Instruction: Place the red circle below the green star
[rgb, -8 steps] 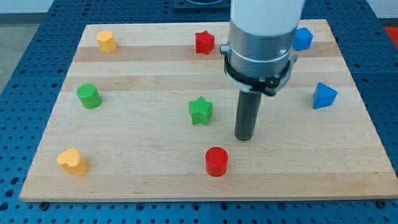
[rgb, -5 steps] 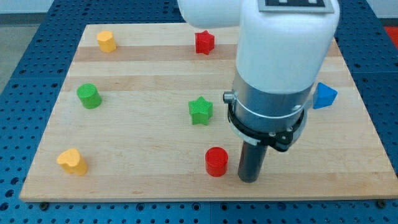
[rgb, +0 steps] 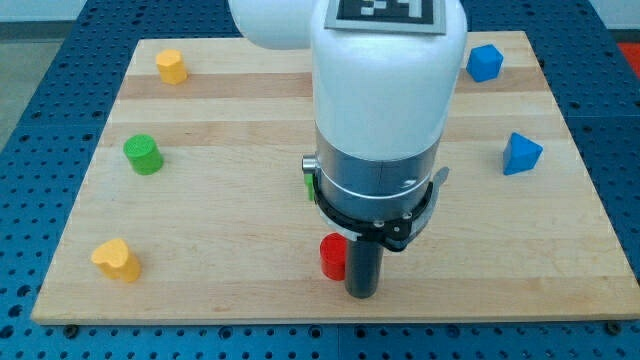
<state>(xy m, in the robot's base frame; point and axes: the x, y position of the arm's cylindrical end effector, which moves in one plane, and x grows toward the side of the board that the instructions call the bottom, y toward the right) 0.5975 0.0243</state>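
Note:
The red circle (rgb: 331, 257) stands near the view's bottom edge of the board, partly hidden by my rod. My tip (rgb: 362, 294) is at its right side, touching or nearly touching it. The green star (rgb: 309, 183) is almost wholly hidden behind the arm's body; only a green sliver shows at the arm's left edge, above the red circle.
A green cylinder (rgb: 142, 154) is at the left. A yellow block (rgb: 171, 66) is at top left, a yellow heart (rgb: 115, 259) at bottom left. Two blue blocks are at the right (rgb: 484, 62) (rgb: 520, 153). The wooden board's bottom edge (rgb: 200, 312) lies close below my tip.
My tip moved from right of the green star down toward the view's bottom, then left against the red circle. The red circle shifted slightly left. The arm now hides the green star and red star.

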